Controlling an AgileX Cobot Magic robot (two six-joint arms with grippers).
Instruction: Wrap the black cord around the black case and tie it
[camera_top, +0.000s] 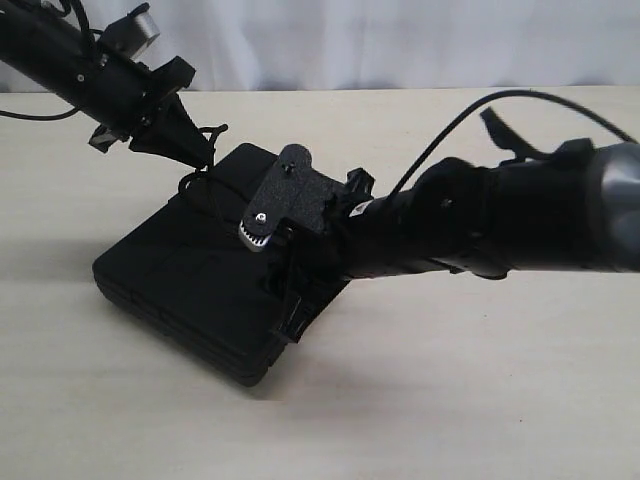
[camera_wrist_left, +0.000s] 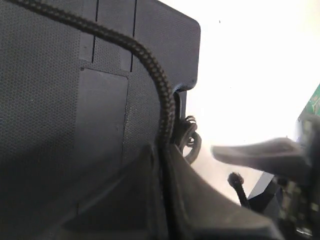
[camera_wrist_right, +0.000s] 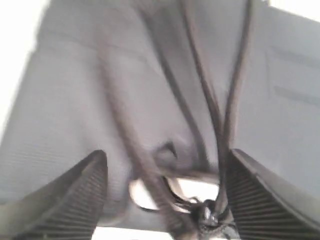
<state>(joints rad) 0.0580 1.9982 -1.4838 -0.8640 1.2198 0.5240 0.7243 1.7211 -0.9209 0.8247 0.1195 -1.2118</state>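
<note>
the black case (camera_top: 190, 290) lies on the table, left of centre in the exterior view, one corner toward the camera and an arm at either end. the right gripper (camera_wrist_right: 167, 200) hangs over the case's near-right edge with its jaws wide. several strands run between the pads, but none looks pinched, though the wrist picture is blurred. the left gripper (camera_wrist_left: 162, 155), at the far corner, is clamped tight on the black cord (camera_wrist_left: 150, 60), which crosses the textured lid and drops over the edge into the fingers. what looks like a small frayed knot (camera_wrist_right: 207, 217) sits by an opening in the case, close to the right jaws.

the wraps appear laid and the tie is likely the step in hand. done well, the left would hold its strand taut so the turns cannot slacken. the right would close on a single strand near the free end, not the whole bundle, and draw along the lid rather than upward, lest the case lift or skid. the table (camera_top: 480, 400) is pale and smooth, probably offering little grip. a white backdrop (camera_top: 400, 40) closes the scene behind.
</note>
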